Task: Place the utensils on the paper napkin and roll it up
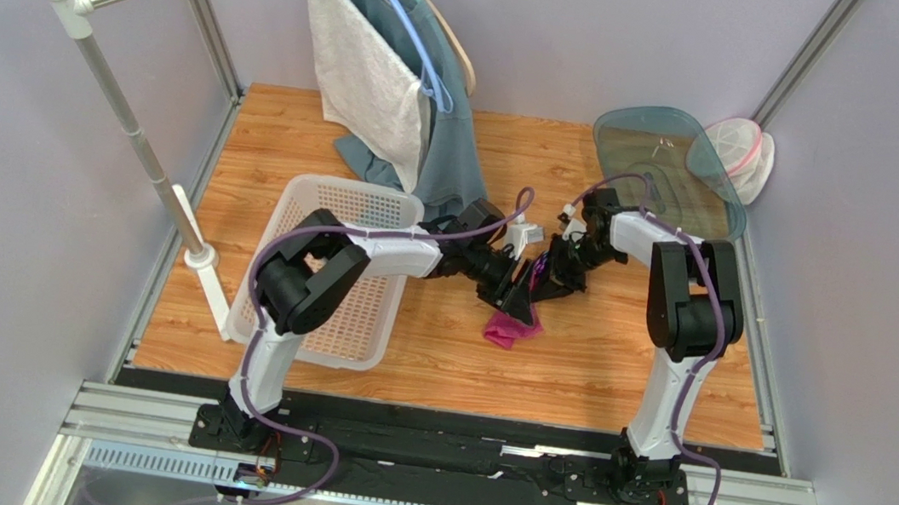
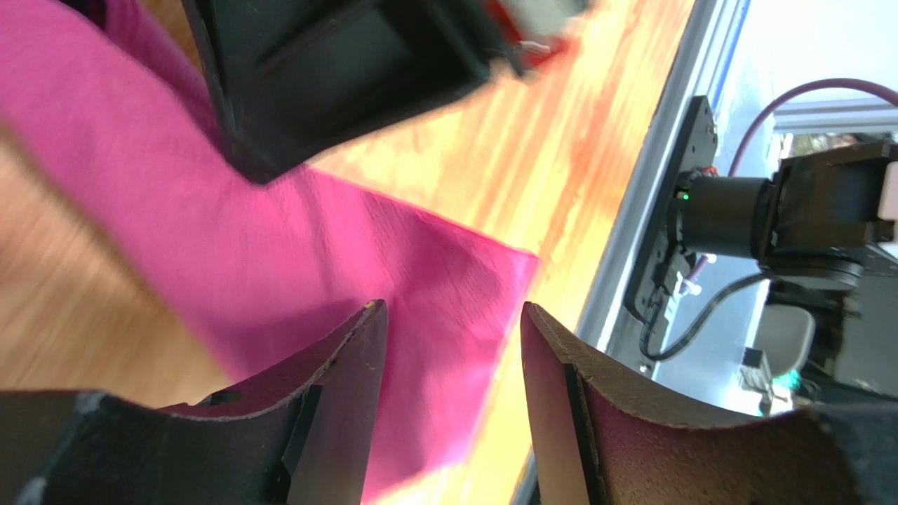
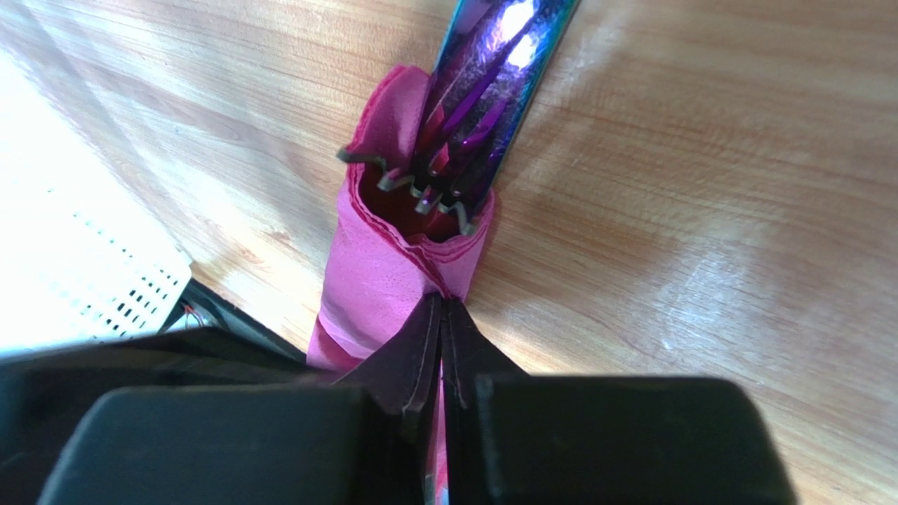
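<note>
Jaws of the right gripper (image 3: 443,314) are pressed flat together on the near edge of the paper napkin (image 3: 392,276); a sliver of pink shows in the seam between the two pads. Just ahead of those tips the napkin is wrapped into a loose tube around the utensils (image 3: 495,63). Their glossy purple shafts run straight on past the tube's far mouth, and a few dark grey tips show at that mouth. The bundle lies on the wooden table (image 3: 696,210), with the white basket (image 3: 90,279) well off to one side of the jaws.

Jaws of the left gripper (image 2: 453,337) stand apart with nothing between them. Beneath the gap and both fingertips lies a flat, unrolled flap of the napkin, its corner just beyond the tips. A black body over the far part of that flap is probably the other gripper, but it is too close and blurred to be sure.

The roll looks started but not finished, since that flap is loose. To do this step well, the right pinch should act as a firm anchor without tugging, because thin paper tears easily. The left jaws should come down on the free edge close to the tube, close on paper only, and carry it over the bundle so the wrap tightens. Keeping the bundle level matters, as the far mouth is open and the utensils could slide out. Pulling the two grips apart would undo the wrap.
</note>
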Tool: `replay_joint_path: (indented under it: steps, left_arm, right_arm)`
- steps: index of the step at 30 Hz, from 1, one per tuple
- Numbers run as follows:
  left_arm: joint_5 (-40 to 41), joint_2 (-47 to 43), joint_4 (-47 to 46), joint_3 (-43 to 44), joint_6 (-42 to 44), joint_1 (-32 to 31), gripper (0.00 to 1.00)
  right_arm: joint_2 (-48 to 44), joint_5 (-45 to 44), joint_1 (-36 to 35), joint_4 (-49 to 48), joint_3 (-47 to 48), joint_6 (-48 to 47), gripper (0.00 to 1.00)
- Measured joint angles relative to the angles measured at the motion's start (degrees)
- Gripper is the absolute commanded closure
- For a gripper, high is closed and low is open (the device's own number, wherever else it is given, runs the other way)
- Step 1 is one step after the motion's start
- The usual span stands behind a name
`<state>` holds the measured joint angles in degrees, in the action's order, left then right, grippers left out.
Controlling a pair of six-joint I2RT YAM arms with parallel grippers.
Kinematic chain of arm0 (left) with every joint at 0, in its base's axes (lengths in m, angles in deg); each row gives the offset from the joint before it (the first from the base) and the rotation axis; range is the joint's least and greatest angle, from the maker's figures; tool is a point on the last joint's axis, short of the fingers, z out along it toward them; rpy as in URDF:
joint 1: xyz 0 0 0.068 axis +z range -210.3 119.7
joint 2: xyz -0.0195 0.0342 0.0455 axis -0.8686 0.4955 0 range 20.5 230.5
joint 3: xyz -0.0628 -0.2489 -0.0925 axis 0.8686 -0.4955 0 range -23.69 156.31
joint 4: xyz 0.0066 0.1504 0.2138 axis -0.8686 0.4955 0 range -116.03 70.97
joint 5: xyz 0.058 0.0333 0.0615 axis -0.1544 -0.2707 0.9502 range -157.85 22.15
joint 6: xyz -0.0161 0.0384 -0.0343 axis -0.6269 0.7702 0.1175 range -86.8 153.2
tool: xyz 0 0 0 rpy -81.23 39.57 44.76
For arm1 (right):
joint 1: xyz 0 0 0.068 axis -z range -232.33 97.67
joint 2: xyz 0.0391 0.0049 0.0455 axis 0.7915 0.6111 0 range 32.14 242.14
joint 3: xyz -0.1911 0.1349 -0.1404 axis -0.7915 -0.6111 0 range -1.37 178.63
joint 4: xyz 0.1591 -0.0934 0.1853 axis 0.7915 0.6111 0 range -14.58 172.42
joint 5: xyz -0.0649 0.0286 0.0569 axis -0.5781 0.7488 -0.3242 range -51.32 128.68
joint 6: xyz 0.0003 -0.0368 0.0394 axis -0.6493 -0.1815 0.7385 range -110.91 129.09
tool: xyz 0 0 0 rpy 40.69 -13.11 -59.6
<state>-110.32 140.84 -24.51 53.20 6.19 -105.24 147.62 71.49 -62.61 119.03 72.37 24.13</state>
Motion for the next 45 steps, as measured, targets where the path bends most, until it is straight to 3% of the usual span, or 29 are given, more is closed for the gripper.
replay_joint_path:
  steps: [4, 11, 14, 23, 45]
  left_arm:
    - [2.16, -5.86, 3.28, -0.9, 1.57, 0.33, 0.48]
    - [5.33, -12.66, 10.78, -0.2, 8.07, 0.79, 0.79]
    - [6.69, -12.59, 14.75, -0.2, 11.13, 0.72, 0.88]
    - [10.6, -11.1, 21.46, 0.52, 20.35, -3.34, 0.92]
    - [11.45, -2.78, 21.64, 3.1, 19.96, -5.25, 0.99]
  right_arm:
    - [0.0, -0.66, -0.26, 0.24, 0.22, -0.11, 0.98]
    - [0.0, -1.53, -0.72, 0.59, 0.61, -0.42, 0.98]
    - [0.09, -1.75, -0.83, 0.87, 0.85, -0.59, 0.98]
    - [0.68, -1.88, -0.94, 1.99, 1.79, -1.36, 0.98]
    - [0.92, -2.19, -1.11, 2.64, 2.36, -1.46, 0.98]
